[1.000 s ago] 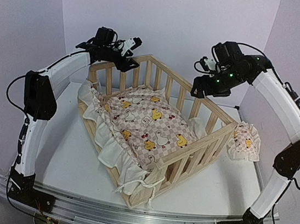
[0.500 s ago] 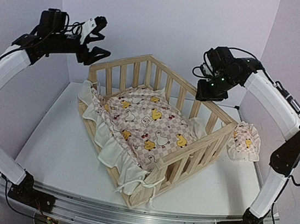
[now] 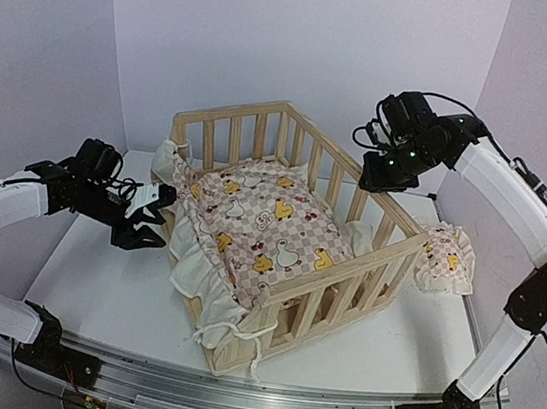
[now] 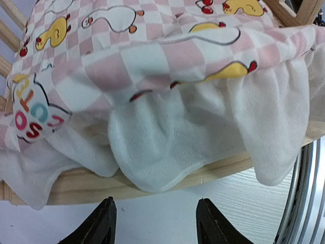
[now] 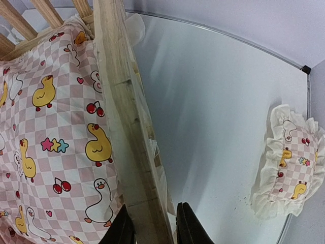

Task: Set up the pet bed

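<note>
The pet bed [image 3: 351, 265] stands slantwise in the middle of the top view on the white table [image 3: 100, 293]. The duck-print cushion [image 3: 262, 213] lies inside it, its frill [image 3: 191, 254] spilling over the left side. At upper right the right gripper [image 5: 152, 226] pinches the bed's top rail between its fingers, with the small pillow [image 3: 445, 257] lying at right centre. Left of centre, the left gripper [image 3: 148, 218] hovers low, jaws apart and holding nothing, just beside the frill.
</note>
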Controlling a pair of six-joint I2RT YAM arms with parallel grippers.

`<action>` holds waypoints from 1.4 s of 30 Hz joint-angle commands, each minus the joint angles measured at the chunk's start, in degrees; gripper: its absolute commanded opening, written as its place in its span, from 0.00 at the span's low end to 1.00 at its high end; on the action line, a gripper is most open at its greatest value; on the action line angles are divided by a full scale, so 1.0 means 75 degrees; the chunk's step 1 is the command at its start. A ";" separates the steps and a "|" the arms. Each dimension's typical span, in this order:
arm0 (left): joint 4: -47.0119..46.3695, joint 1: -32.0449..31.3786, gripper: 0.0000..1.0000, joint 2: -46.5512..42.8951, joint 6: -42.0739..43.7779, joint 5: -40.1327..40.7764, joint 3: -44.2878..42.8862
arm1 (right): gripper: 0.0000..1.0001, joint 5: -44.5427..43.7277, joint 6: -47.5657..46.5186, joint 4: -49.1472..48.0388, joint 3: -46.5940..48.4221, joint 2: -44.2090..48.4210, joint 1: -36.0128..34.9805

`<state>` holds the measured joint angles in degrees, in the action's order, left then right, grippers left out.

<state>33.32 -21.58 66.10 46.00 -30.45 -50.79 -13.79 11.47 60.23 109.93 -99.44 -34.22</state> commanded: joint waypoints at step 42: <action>-0.0027 0.0307 0.55 0.2529 -0.2247 -0.1340 -0.6023 | 0.46 -0.1574 0.4671 -0.5453 -0.1361 -0.0834 -0.2675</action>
<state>30.17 -18.82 85.69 31.46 -36.18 -92.41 -41.77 53.17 23.35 95.51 -101.41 -53.42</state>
